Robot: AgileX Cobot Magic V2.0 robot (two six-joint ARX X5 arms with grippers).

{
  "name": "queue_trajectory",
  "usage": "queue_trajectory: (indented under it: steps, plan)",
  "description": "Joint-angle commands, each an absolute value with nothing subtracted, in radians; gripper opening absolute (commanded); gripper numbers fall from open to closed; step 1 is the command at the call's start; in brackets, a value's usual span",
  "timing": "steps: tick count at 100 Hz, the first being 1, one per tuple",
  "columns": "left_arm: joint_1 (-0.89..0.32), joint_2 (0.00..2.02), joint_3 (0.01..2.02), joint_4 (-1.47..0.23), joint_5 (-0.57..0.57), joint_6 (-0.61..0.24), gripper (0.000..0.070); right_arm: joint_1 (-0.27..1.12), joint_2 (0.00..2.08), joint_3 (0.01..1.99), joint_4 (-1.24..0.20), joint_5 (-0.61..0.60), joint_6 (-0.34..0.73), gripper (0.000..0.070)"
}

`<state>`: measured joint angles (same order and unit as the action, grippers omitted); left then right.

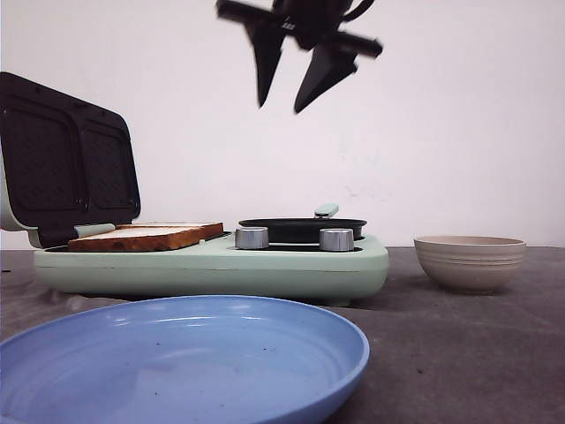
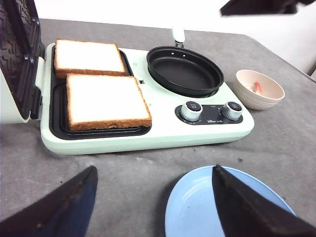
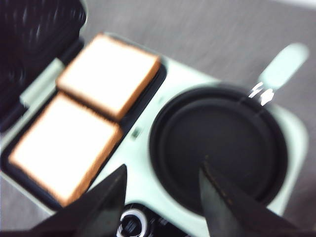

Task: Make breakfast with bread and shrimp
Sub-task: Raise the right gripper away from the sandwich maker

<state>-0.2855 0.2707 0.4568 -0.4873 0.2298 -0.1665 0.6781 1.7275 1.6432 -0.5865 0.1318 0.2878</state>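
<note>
Two slices of bread (image 2: 89, 57) (image 2: 106, 98) lie side by side on the open sandwich plates of a mint-green appliance (image 2: 148, 140); they also show in the front view (image 1: 146, 235) and the right wrist view (image 3: 108, 74). The shrimp (image 2: 257, 87) is a pinkish-orange bit inside the beige bowl (image 2: 247, 96). My right gripper (image 1: 281, 108) hangs open and empty high above the black pan (image 1: 302, 228); in its blurred wrist view (image 3: 164, 164) it is over the pan's near rim. My left gripper (image 2: 154, 169) is open and empty over the table beside the blue plate (image 2: 197, 207).
The appliance lid (image 1: 66, 155) stands open at the left. Two silver knobs (image 1: 252, 238) (image 1: 336, 239) sit on its front. The beige bowl (image 1: 470, 262) stands right of the appliance. The blue plate (image 1: 177, 353) lies at the front.
</note>
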Motion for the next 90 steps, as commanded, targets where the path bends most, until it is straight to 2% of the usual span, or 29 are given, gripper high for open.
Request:
queue_trajectory:
  steps: [1, 9, 30, 56, 90]
  plan:
    - [-0.287, 0.273, 0.457, -0.478, 0.225, -0.150, 0.0394, 0.677, 1.699, 1.668, -0.569, 0.135, 0.270, 0.0281]
    - [-0.287, 0.273, 0.457, -0.478, 0.224, -0.150, 0.0394, 0.664, 1.663, 1.668, -0.569, 0.135, 0.262, 0.0275]
    - [-0.287, 0.273, 0.457, -0.478, 0.224, -0.150, 0.0394, 0.650, 1.591, 1.668, -0.600, 0.133, 0.157, 0.0264]
    - [-0.287, 0.273, 0.457, -0.478, 0.224, -0.151, 0.0394, 0.650, 1.496, 1.628, -0.596, 0.128, 0.132, 0.0264]
    - [-0.287, 0.273, 0.457, -0.477, 0.224, -0.150, 0.0394, 0.650, 1.240, 1.303, -0.447, 0.079, 0.083, 0.0245]
